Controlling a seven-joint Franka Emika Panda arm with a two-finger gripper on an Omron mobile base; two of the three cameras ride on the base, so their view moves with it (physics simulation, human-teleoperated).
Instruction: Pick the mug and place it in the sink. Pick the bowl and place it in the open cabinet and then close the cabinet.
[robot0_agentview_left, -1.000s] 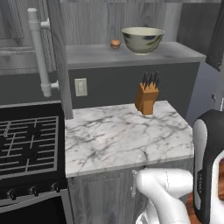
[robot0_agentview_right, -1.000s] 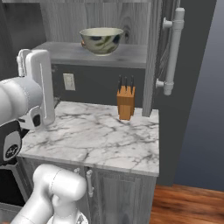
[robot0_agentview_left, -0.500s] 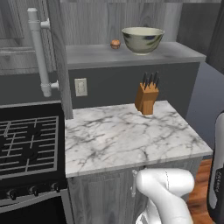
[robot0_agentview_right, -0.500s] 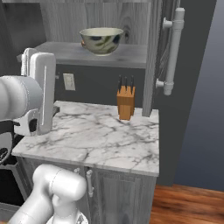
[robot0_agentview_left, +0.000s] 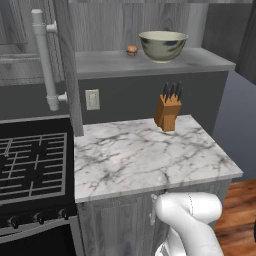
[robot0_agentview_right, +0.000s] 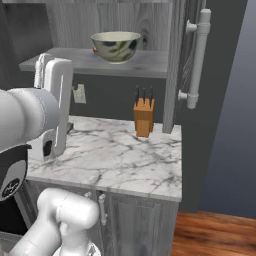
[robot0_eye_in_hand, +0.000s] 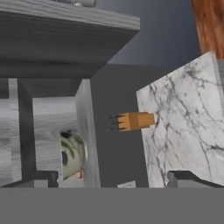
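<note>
Bowl (robot0_agentview_left: 163, 45) sat upright on the open cabinet (robot0_agentview_left: 150, 62) shelf, centre-right, w/ a small orange-brown obj. (robot0_agentview_left: 131, 50) just beside it on the shelf. Same bowl (robot0_agentview_right: 116, 46) appeared in the right base view on the shelf, and rolled sideways in the hand view (robot0_eye_in_hand: 73, 154). Judgement: bowl placement step looked complete.

Cabinet doors were not shut: left door (robot0_agentview_left: 67, 70) stood edge-on w/ its bar handle (robot0_agentview_left: 45, 60) facing the camera; right door (robot0_agentview_right: 177, 60) likewise swung out, handle (robot0_agentview_right: 197, 57) visible. Close-cabinet step therefore remained.

Mug and sink: status of that step could not be judged from these pics.

Gripper (robot0_eye_in_hand: 113, 177): finger tips (robot0_eye_in_hand: 181, 178) stood wide apart at the hand view's lower edge, nothing between them; jaws open, carrying no load. Hand was well apart from the bowl and aimed toward the cabinet from a distance, across the marble counter (robot0_agentview_left: 150, 155). Knife block (robot0_agentview_left: 168, 111) stood at the counter's rear, near the wall, below the shelf.

Remaining, by judgement: bring the hand to a door, push each door closed. Risk: swinging door edge or arm link clipping the knife block.
</note>
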